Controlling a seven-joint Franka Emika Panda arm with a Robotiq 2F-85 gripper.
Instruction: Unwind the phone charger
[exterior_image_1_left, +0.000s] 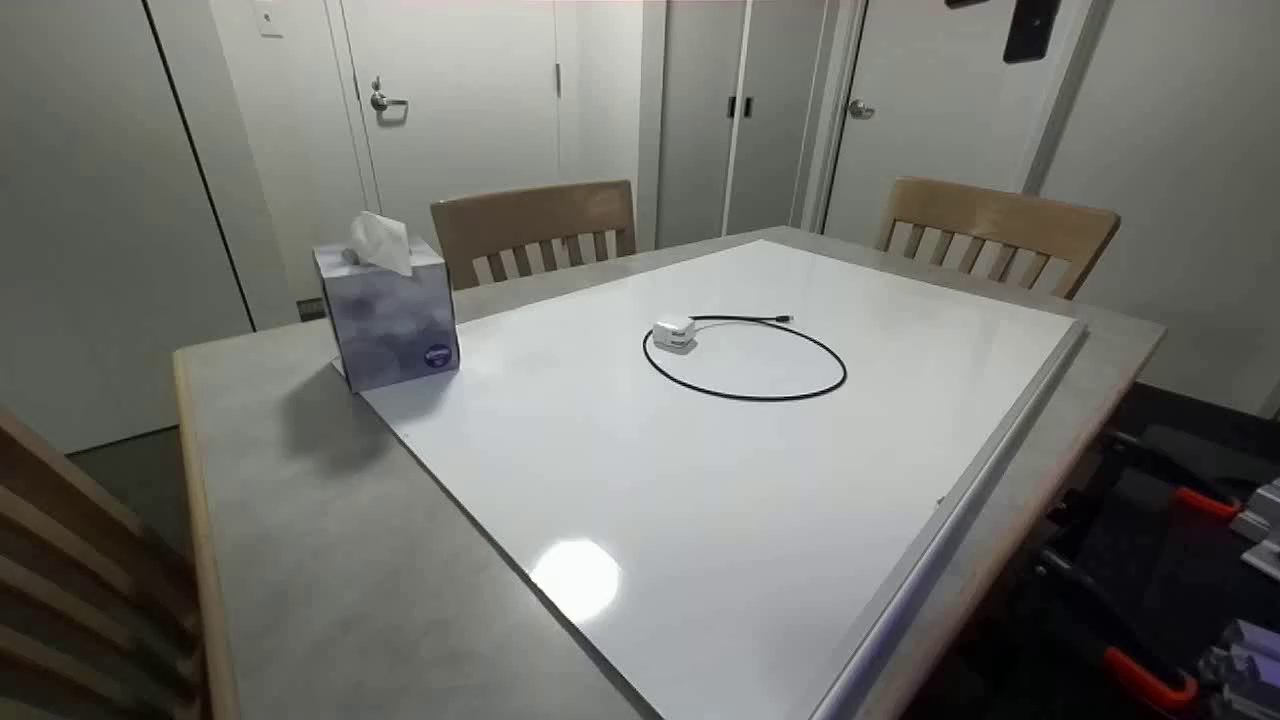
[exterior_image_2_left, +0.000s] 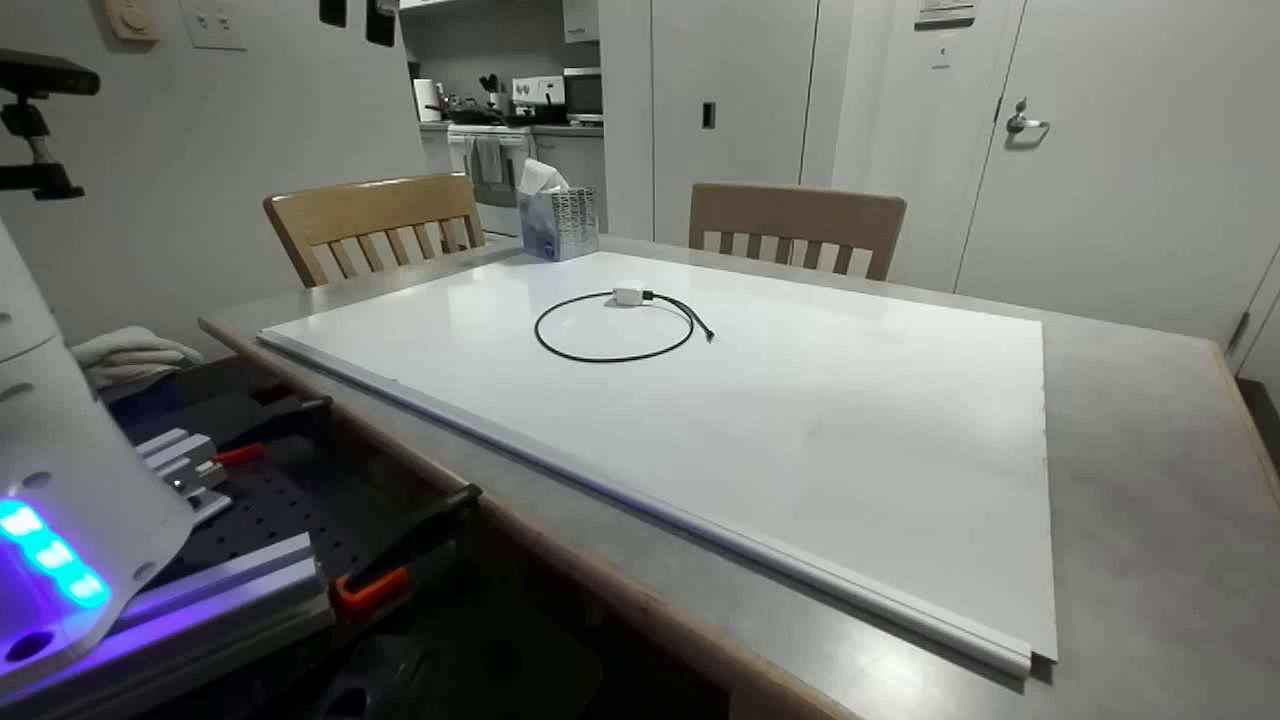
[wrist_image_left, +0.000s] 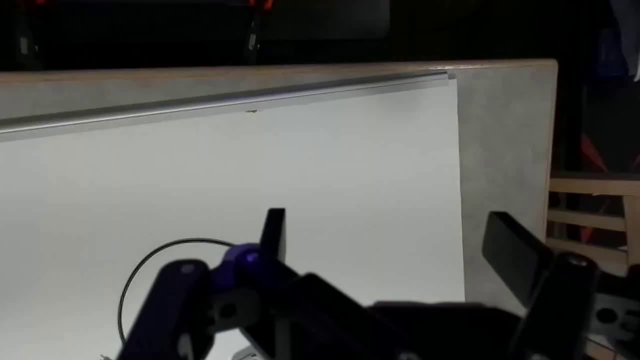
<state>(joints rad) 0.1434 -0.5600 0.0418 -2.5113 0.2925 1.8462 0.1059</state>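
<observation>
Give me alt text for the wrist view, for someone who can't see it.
An open, empty gripper juts in from the bottom over a white board on a grey table. Lower left, a black charger cable curves, partly hidden behind the gripper. A silvery rail lines the board's upper edge; part of a wooden chair shows at right.

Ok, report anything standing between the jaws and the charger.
Nothing visible stands between them: in both exterior views the charger lies uncovered on the board; the box stands apart, at a board corner. The jaws are open.
</observation>
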